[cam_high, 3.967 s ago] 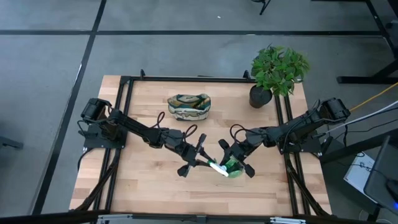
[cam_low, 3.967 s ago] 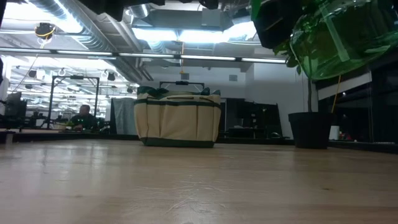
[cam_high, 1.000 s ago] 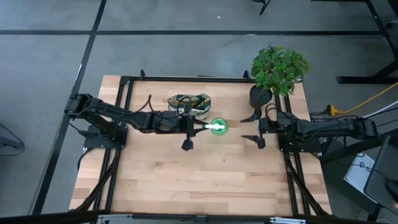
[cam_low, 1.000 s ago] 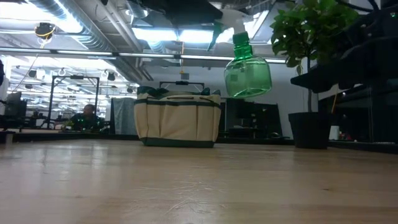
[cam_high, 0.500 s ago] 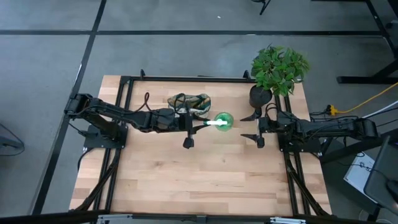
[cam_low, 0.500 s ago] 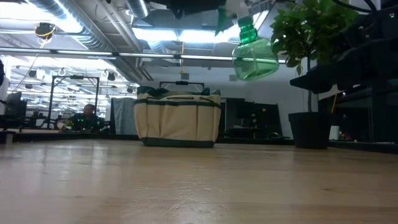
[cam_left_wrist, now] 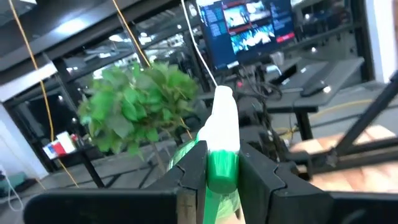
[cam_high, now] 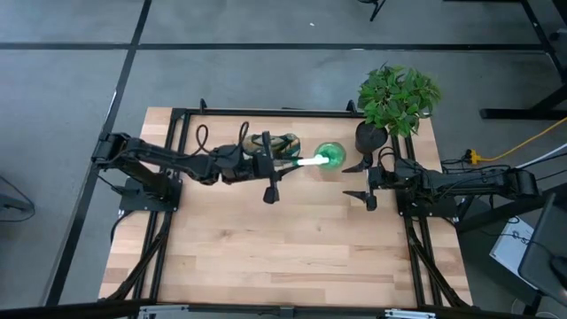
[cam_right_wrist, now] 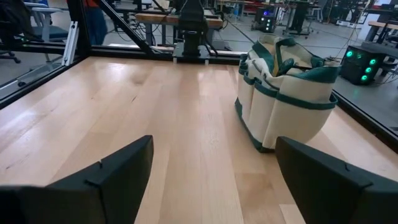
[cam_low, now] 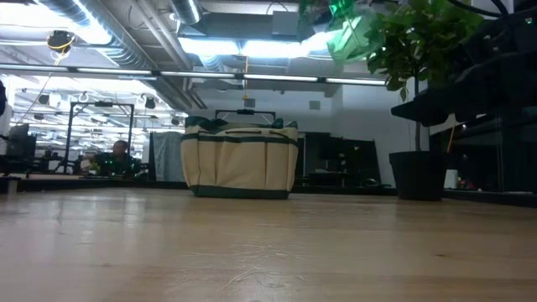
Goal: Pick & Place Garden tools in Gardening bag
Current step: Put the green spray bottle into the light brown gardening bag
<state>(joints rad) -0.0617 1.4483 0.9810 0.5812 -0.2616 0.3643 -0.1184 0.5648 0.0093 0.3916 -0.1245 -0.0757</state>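
My left gripper (cam_high: 282, 167) is shut on a green spray bottle with a white head (cam_high: 330, 157), which it holds high over the table just right of the gardening bag (cam_high: 285, 143). In the low view only the bottle's green body (cam_low: 348, 27) shows at the top. The cream-and-green bag (cam_low: 241, 159) stands on its base near the table's far edge, and my left arm partly covers it from above. To the right, my right gripper (cam_high: 363, 182) waits open and holds nothing. It faces the bag (cam_right_wrist: 286, 99). My left gripper pinches the green front end of the bottle's spray head (cam_left_wrist: 222, 173) between its two fingers (cam_left_wrist: 194, 168). The fingers come level from the table's left side. The bottle is lifted clear and nearly upright, with its green body hanging below the white head.
A potted green plant (cam_high: 397, 96) in a black pot (cam_low: 418, 174) stands at the far right corner, close to the bottle and my right arm. Bare wooden tabletop (cam_high: 292, 248) fills the near half. A black frame rail (cam_high: 266, 112) runs along the far edge.
My left gripper has gone up and toward the table's far edge, nearer the bag, still shut on the bottle. The bottle has risen and moved toward the table's far edge.
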